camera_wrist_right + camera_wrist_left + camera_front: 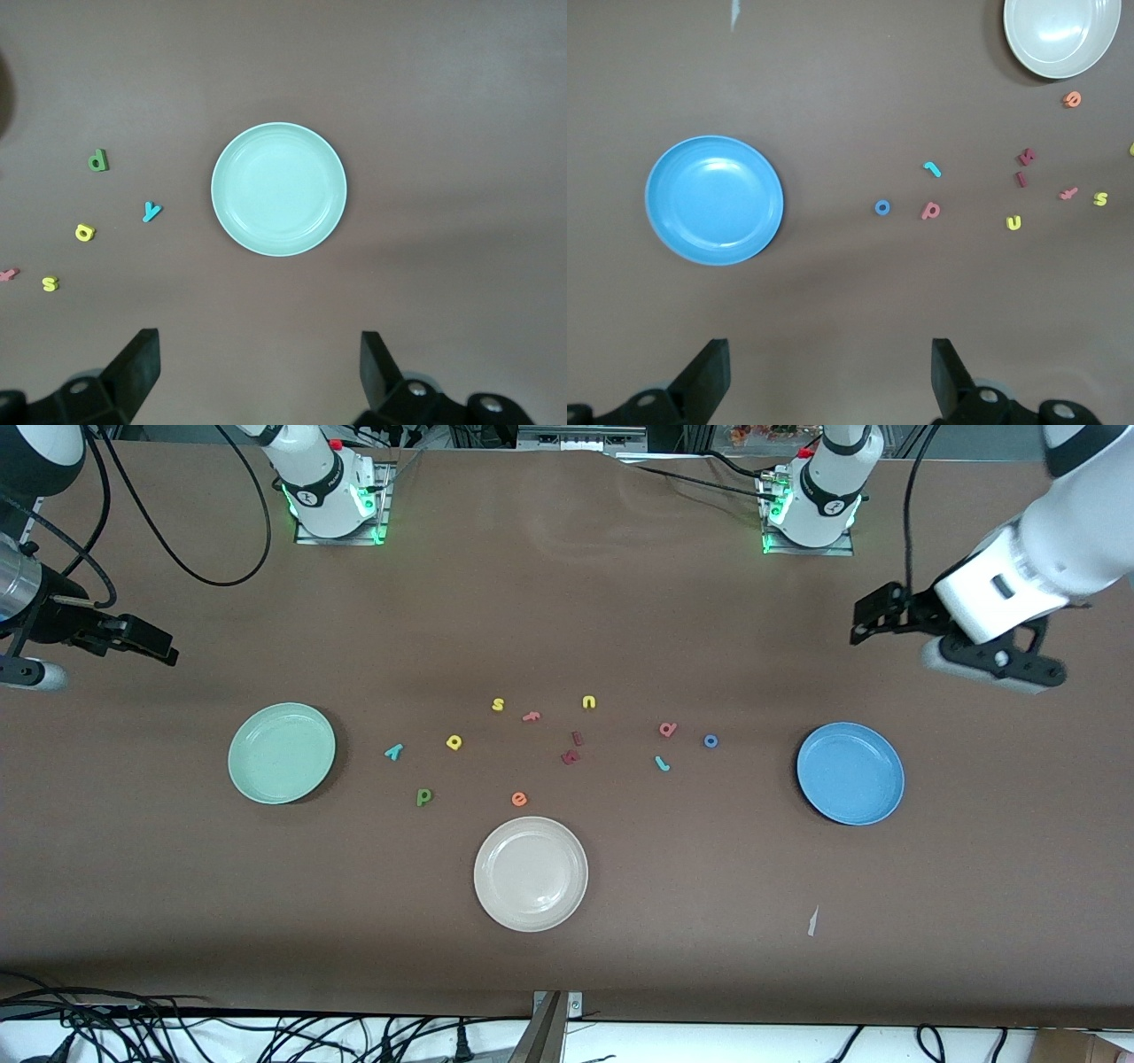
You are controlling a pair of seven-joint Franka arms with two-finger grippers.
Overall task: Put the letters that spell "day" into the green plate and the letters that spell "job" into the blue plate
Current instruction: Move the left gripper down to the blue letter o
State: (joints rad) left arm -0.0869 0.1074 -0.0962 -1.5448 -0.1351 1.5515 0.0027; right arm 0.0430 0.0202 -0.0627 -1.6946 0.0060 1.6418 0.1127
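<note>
Front view: both arms are raised at the table's two ends, each gripper spread and holding nothing. The right gripper (164, 646) hangs over bare table above the green plate (282, 753); the left gripper (864, 624) hangs over bare table near the blue plate (850, 773). All the letters lie loose between the two plates, and both plates are seen empty. The teal y (393, 752), yellow a (454, 741) and green d (424, 797) sit toward the right arm's end, just beside the green plate, so the right arm is judged the better placed for them. The pink b (668, 730), blue o (710, 740) and teal j (662, 763) sit toward the left arm's end, nearer the blue plate. A white plate (531, 873) lies nearest the camera.

Left wrist view: spread fingertips (709, 372) are seen; the blue plate lies off to the left and the j, o and b lie between them. The white plate is cut off by the edge.

Right wrist view: the fingers (137, 363) are spread, the green plate lies centred between them, and d, y and a lie to one side. A pink letter is cut off at the edge.
</note>
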